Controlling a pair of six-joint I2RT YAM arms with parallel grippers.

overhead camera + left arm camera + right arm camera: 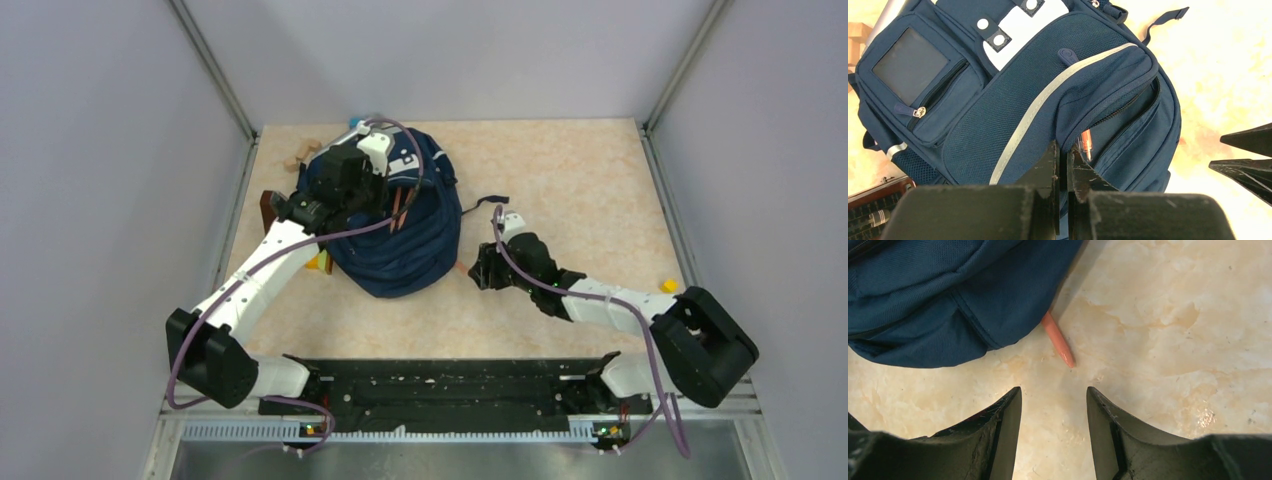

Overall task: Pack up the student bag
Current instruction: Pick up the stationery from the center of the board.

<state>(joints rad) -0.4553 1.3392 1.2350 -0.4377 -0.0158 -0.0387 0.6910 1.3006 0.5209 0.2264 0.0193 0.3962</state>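
The student bag (405,235), navy blue with grey stripes and a white patch, lies at the back left of the table. It fills the left wrist view (1013,95). My left gripper (386,202) is over it. Its jaws (1064,150) are shut on the edge of the bag's pocket flap, and an orange pen (1086,144) shows in the pocket opening beside them. My right gripper (484,268) is open and empty, low over the table at the bag's right side. In the right wrist view (1054,392) it faces an orange pen (1058,339) that sticks out from under the bag (948,295).
A brown case (268,208) lies left of the bag and shows in the left wrist view (873,205). A yellow object (320,262) lies by the bag's near left. Wooden blocks (300,157) lie at the back left. A small yellow item (668,285) lies near the right arm.
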